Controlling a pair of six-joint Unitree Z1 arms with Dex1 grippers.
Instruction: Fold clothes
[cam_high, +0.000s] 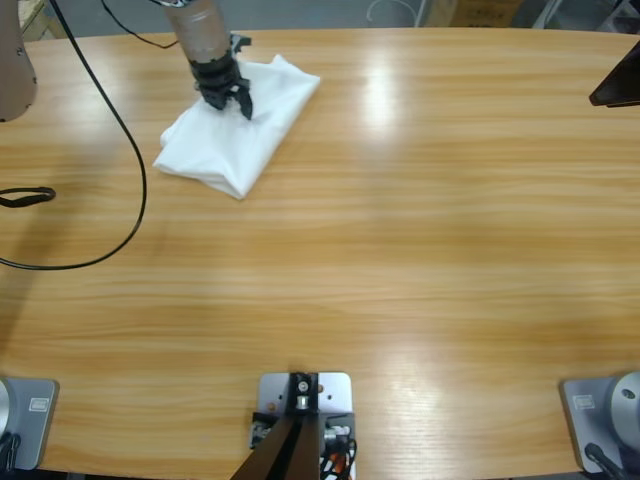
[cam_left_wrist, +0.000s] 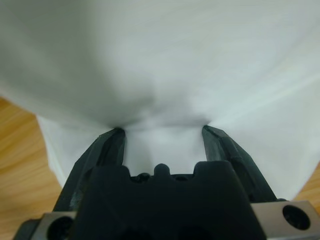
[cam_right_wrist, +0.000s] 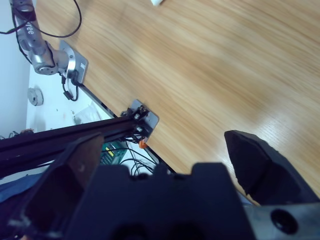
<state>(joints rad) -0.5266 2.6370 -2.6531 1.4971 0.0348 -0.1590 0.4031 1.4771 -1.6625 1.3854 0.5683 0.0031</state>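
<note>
Left gripper (cam_high: 228, 97) of mine sits in the upper left of the high view, its jaws spread and pressed down onto the white T-shirt (cam_high: 235, 135). Along my left wrist view the gripper (cam_left_wrist: 162, 131) shows both black jaw tips touching the cloth, with a shallow dimple in the fabric between them; nothing is pinched between the jaws, they stand apart. White cloth (cam_left_wrist: 165, 60) fills nearly that whole view, and bare wooden table (cam_left_wrist: 20, 165) shows only at the lower left and lower right corners.

From above, the T-shirt lies as a folded, roughly oblong bundle running from the upper right down to the lower left, flat on the wooden table (cam_high: 400, 230). I cannot see any printed mark on it.

My right gripper (cam_right_wrist: 165, 155) is held above the table with its jaws wide and nothing between them. In the right wrist view it looks down on bare wood (cam_right_wrist: 210, 65), and a tiny white corner of the shirt (cam_right_wrist: 157, 2) shows at the top edge. A black cable (cam_high: 120, 150) loops across the left part of the table in the high view.
</note>
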